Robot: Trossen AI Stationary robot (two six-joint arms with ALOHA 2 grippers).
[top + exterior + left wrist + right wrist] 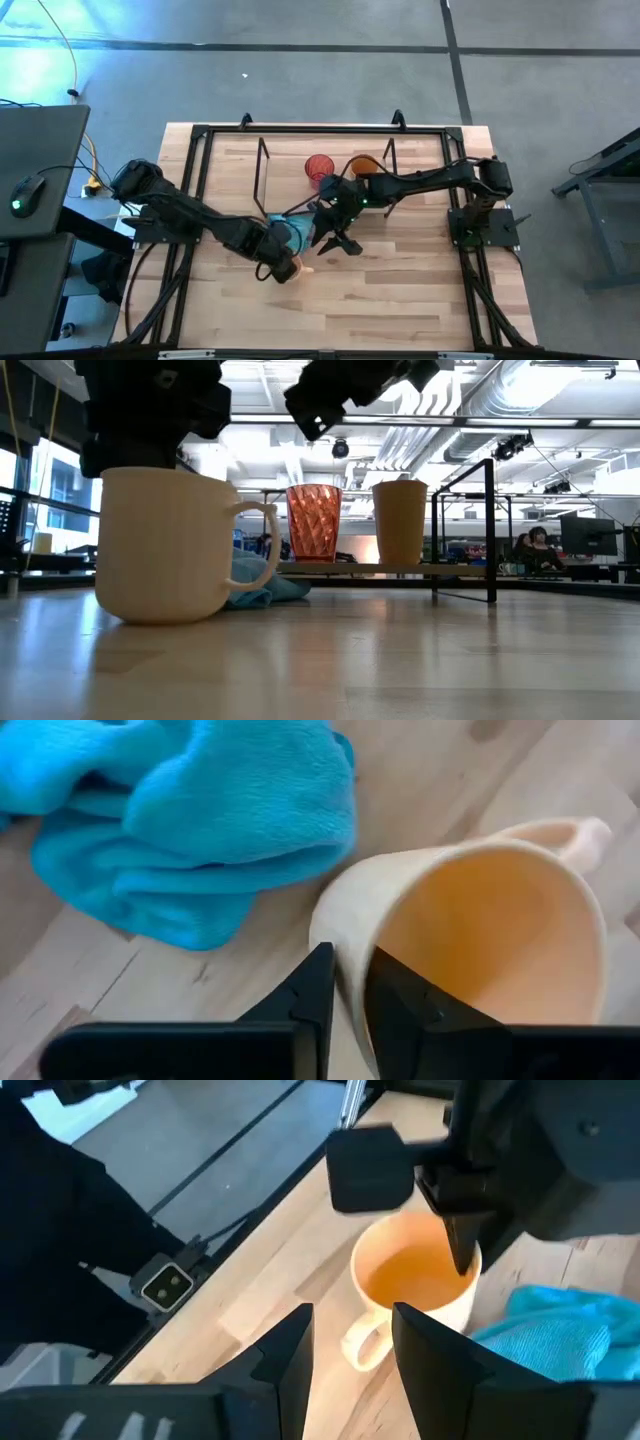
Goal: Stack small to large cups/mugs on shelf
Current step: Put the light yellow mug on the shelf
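The light orange mug [170,545] stands on its base on the tabletop next to the teal cloth [292,232]. My left gripper [285,265] is above it, shut on its rim. My right gripper [350,1355] hovers open over the table just beyond the mug [415,1275], touching nothing. The red patterned cup [314,522] and the amber tumbler [399,520] stand upright side by side on the shelf's wood board [450,568]. In the high view they sit at the shelf's far part, the red cup [319,167] left of the tumbler [363,164]. My left gripper pinches the mug's wall at the rim [347,955], on the side away from the handle [590,835]. One finger [400,1005] is inside the mug and the other [315,995] outside. The fingers come from above, pointing down. The mug stands upright with its base on the table.
The teal cloth [200,820] lies crumpled against the mug's far side. Black frame rails [200,200] run along the table's left, right and far edges. The shelf's wire posts [490,530] rise beside the tumbler. Bare wood lies toward the near edge [400,300].
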